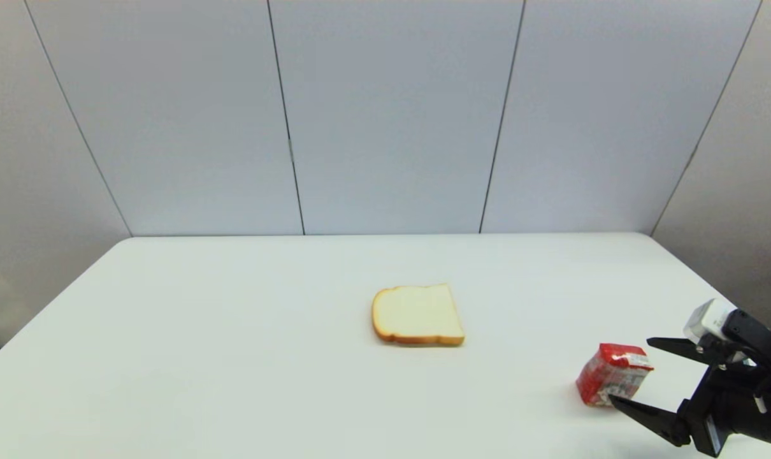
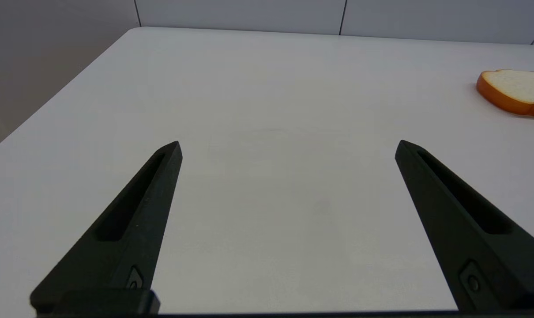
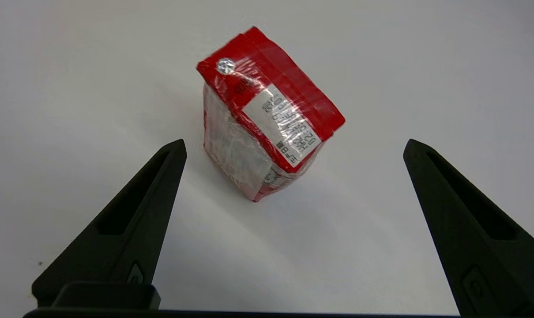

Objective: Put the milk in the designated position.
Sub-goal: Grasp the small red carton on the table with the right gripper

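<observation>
The milk (image 1: 613, 374) is stood upright on the table (image 1: 232, 357) near its right front edge, well right of the bread (image 1: 417, 315). The right gripper (image 1: 631, 373) is held just beside it, fingers spread wide and touching nothing. The left gripper (image 2: 288, 145) is parked over bare tabletop, fingers likewise apart.

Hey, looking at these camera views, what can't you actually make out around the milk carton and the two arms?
- Milk carton: its cartoon print is unreadable in the head view; in the right wrist view glare on the shiny wrap blurs it.
- Right end effector: open beside the carton; its arm is cut off by the head view's edge.
- Left end effector: open over bare table, out of the head view.
- Bread slice: cropped by the left wrist view's edge.
- Designated position: unmarked.
</observation>
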`<action>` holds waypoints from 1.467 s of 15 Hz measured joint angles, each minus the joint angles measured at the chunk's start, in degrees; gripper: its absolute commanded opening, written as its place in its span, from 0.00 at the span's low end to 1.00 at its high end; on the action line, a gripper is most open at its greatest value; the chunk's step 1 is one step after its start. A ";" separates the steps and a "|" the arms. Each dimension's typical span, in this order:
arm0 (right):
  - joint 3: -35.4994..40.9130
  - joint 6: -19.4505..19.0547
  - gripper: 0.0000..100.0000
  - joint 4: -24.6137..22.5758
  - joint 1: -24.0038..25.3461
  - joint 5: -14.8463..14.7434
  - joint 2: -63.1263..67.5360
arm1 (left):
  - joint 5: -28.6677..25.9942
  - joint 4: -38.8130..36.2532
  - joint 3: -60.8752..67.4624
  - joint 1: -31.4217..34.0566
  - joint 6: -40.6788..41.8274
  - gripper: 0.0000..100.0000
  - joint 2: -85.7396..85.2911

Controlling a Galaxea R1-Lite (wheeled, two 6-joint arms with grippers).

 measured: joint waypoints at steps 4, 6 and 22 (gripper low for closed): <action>-0.20 -0.49 1.00 -0.17 -0.62 0.41 1.29 | 0.02 0.00 0.00 0.00 0.00 1.00 0.00; -0.72 -1.68 1.00 -0.09 -0.66 3.45 2.12 | 0.02 0.00 0.00 0.02 0.00 1.00 0.00; -3.78 -3.35 0.00 0.40 -1.43 7.89 6.42 | 0.02 0.00 0.00 0.02 0.02 1.00 0.00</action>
